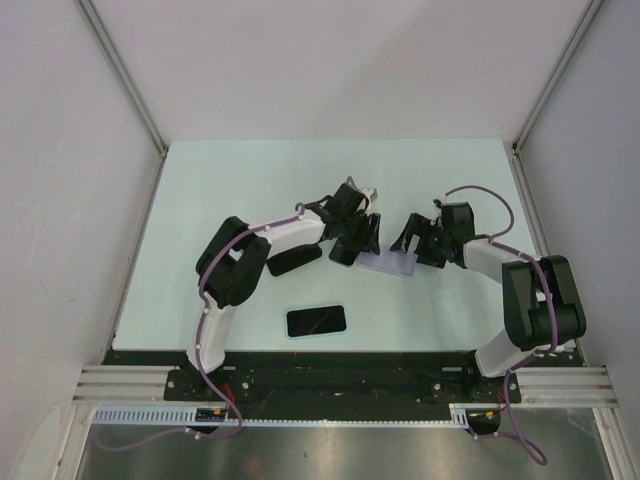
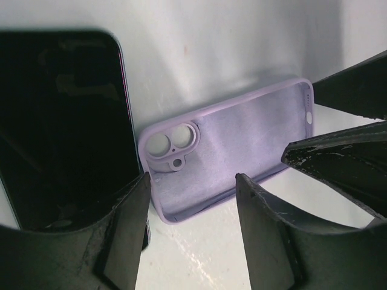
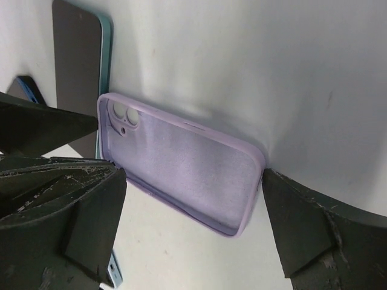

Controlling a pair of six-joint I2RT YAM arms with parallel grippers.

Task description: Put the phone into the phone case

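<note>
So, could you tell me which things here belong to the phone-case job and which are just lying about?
Job: lilac phone case; black phone lying face up at the front, probably the one to fit; left claw and right claw, both at the case.

Lying about: dark flat item beside the left arm, a second phone or case, unclear which.

top external | pale lilac soft phone case [image 1: 392,265] is lying partly under left gripper [image 1: 360,245] | left wrist | glossy black phone [image 2: 60,121] is running off left edge, its lower end hiding behind that gripper
</note>
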